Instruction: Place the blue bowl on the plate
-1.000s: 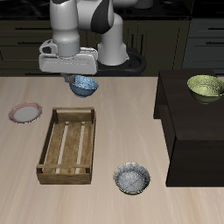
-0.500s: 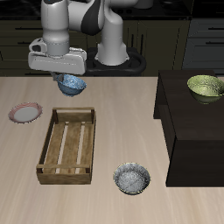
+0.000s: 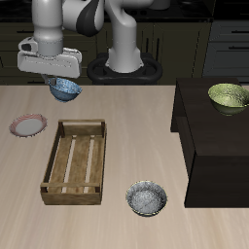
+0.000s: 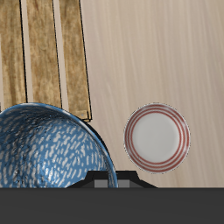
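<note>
- Three bowls in all: one blue bowl (image 3: 65, 89), one duller grey-speckled bowl (image 3: 147, 198), one green bowl (image 3: 229, 96).
- One plate (image 3: 28, 125), red-rimmed with a pale centre; it lies flat on the table (image 3: 136, 136) with nothing on it.
- One wooden crate (image 3: 75, 160) with a slatted floor, and one dark cabinet (image 3: 209, 146) standing on the table.
- The blue bowl hangs in the air under the gripper (image 3: 60, 80), above the table's back part, farther back than the plate and the crate. It touches neither the table nor the plate.
- The fingers are clenched on the blue bowl's rim; in the wrist view the bowl (image 4: 48, 149) sits right against the gripper body, with its mottled inside facing the camera.
- In the wrist view the plate (image 4: 157, 137) lies just beside the bowl's outline, apart from it, with bare table between plate and crate (image 4: 44, 52).
- The crate sits just beside the plate, between it and the rest of the table.
- The grey-speckled bowl rests near the table's front edge, beside the crate's front corner, well apart from the plate.
- The green bowl stands on top of the dark cabinet, well apart from the plate.
</note>
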